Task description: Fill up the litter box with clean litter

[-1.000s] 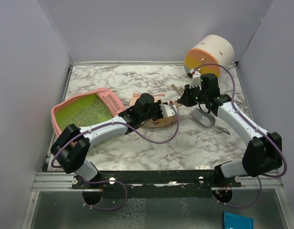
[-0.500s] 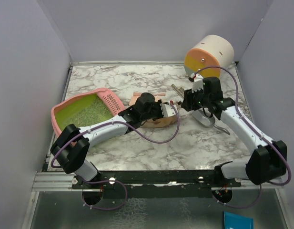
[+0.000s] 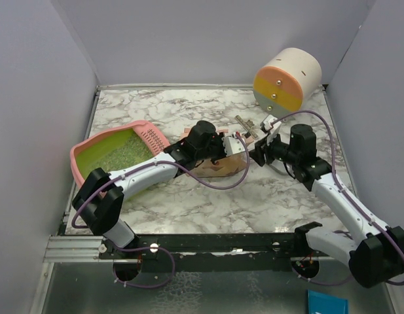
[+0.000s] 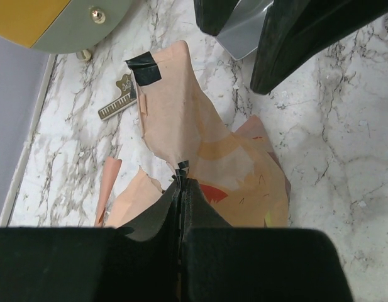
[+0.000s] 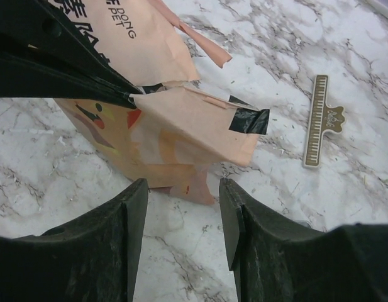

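Observation:
The pink litter box (image 3: 80, 157) sits at the left, its yellow-green inside holding a layer of clean litter (image 3: 120, 156). The tan pouch (image 3: 211, 167) stands at the table's middle. My left gripper (image 3: 236, 145) is shut on the pouch's torn top edge (image 4: 181, 173), and the pouch body (image 4: 206, 138) hangs below the jaws. My right gripper (image 3: 259, 153) stands open just right of the pouch and holds nothing. In the right wrist view, the right gripper (image 5: 183, 220) hovers over bare marble, short of the pouch (image 5: 175, 132).
The round cream-orange-yellow drawer unit (image 3: 287, 80) stands at the back right. A small gold clip (image 3: 244, 124) lies behind the pouch, also seen as the clip (image 5: 322, 119) in the right wrist view. A grey scoop (image 4: 244, 28) lies under the right arm. Torn strips (image 4: 109, 182) lie beside the pouch.
My right gripper has opened, let go of the pouch's top and drawn back toward the near right. The left gripper keeps its hold and has shifted slightly.

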